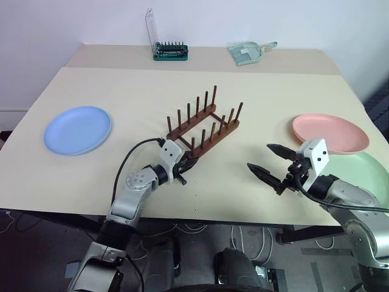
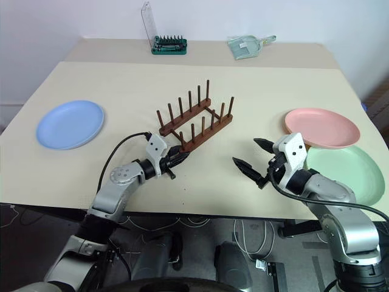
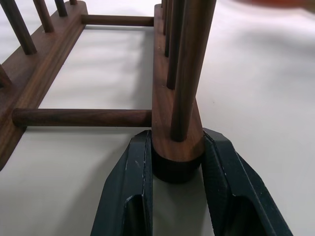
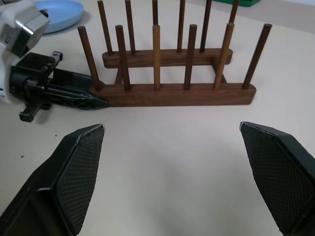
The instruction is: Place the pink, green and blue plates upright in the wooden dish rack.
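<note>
A: Where did the rack (image 1: 203, 127) sit?
B: Near the middle of the tabletop (image 1: 140, 85), empty, slanting from about 7 o'clock up toward 1 o'clock.

A: And the left claw (image 1: 185, 165)?
B: It was closed on the near end of one rail; in the wrist view both fingers (image 3: 129, 182) pressed against that rail's end, just under the last peg.

A: The right claw (image 1: 267, 161)?
B: Wide open, holding nothing, hovering over bare tabletop at about 4 o'clock from the rack, apart from it and pointing toward it.

A: The plates?
B: All lay flat. The blue plate (image 1: 78, 129) was at 9 o'clock from the rack, well apart. The pink plate (image 1: 330, 133) was at 3 o'clock, resting partly on the green plate (image 1: 372, 176), which lay nearer the front edge.

A: Anything else?
B: At the far edge, around 12 o'clock, a green bit holder (image 1: 171, 52) with its clear lid up, and a clear dustpan (image 1: 249, 51) beside it.
</note>
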